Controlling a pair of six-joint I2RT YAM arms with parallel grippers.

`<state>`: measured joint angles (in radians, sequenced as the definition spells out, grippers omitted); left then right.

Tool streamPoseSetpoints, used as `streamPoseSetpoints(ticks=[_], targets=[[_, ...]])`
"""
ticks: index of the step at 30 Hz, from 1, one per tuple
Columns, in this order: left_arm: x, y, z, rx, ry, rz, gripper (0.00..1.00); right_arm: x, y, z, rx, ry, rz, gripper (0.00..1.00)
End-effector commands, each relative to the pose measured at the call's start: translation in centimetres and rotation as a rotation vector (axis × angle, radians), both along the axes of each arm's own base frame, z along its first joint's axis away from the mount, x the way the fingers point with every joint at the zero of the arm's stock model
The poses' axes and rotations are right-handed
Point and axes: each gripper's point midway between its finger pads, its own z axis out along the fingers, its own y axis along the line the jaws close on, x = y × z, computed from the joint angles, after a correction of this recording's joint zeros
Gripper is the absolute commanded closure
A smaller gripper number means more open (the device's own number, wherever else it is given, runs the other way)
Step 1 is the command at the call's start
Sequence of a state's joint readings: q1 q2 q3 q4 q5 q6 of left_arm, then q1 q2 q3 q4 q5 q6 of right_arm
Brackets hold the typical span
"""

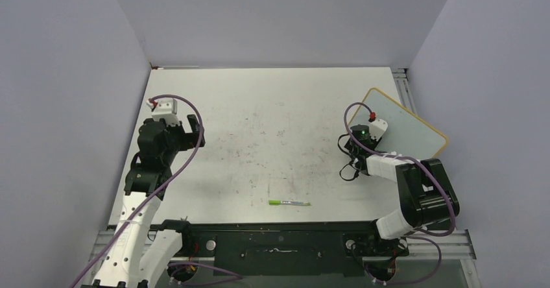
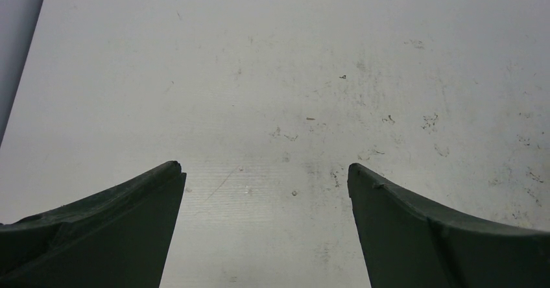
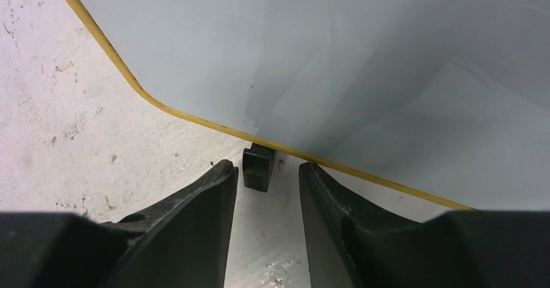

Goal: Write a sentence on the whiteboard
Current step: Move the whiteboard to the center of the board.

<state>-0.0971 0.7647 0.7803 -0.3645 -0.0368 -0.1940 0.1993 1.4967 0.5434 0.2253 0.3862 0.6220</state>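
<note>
The whiteboard [image 1: 407, 124] stands at the right of the table with its tan frame; its face shows no green sentence in either view. In the right wrist view its blank surface [image 3: 324, 54] fills the top, with one black foot [image 3: 257, 167] under the frame. My right gripper [image 3: 265, 166] is open, its tips either side of that foot without touching it; it also shows in the top view [image 1: 355, 146] at the board's near-left edge. My left gripper [image 2: 263, 167] is open and empty over the bare tabletop, at the left in the top view [image 1: 193, 129]. A green marker [image 1: 289, 203] lies near the front edge.
The scuffed white tabletop [image 1: 272, 126] is closed in by grey walls at the back and on both sides. The arms' black base rail [image 1: 279, 242] runs along the near edge.
</note>
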Motion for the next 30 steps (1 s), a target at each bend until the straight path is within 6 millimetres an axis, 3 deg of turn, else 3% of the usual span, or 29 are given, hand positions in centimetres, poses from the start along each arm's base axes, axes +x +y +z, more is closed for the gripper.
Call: streamPoseSetpoints(ticks=[1,7,14,23,30], targets=[[0.4,-0.4,0.7,0.002,-0.028,-0.024,0.04,2.6,-0.3,2.3,-0.015,-0.107,-0.041,0.60],[0.5,-0.5,0.5,-0.001,-0.018,-0.030,0.04,3.1,-0.1,2.1,-0.016,-0.099,-0.037,0.64],[0.7,-0.7,0.2,-0.002,-0.004,-0.037,0.04,3.1,0.2,2.1,-0.004,-0.102,-0.034,0.76],[0.6,-1.3,0.1,-0.020,-0.002,-0.069,0.04,3.0,2.5,1.6,0.029,-0.100,0.018,0.94],[0.6,-1.7,0.0,-0.026,-0.001,-0.088,0.04,2.8,5.1,1.6,0.037,-0.104,0.073,0.95]])
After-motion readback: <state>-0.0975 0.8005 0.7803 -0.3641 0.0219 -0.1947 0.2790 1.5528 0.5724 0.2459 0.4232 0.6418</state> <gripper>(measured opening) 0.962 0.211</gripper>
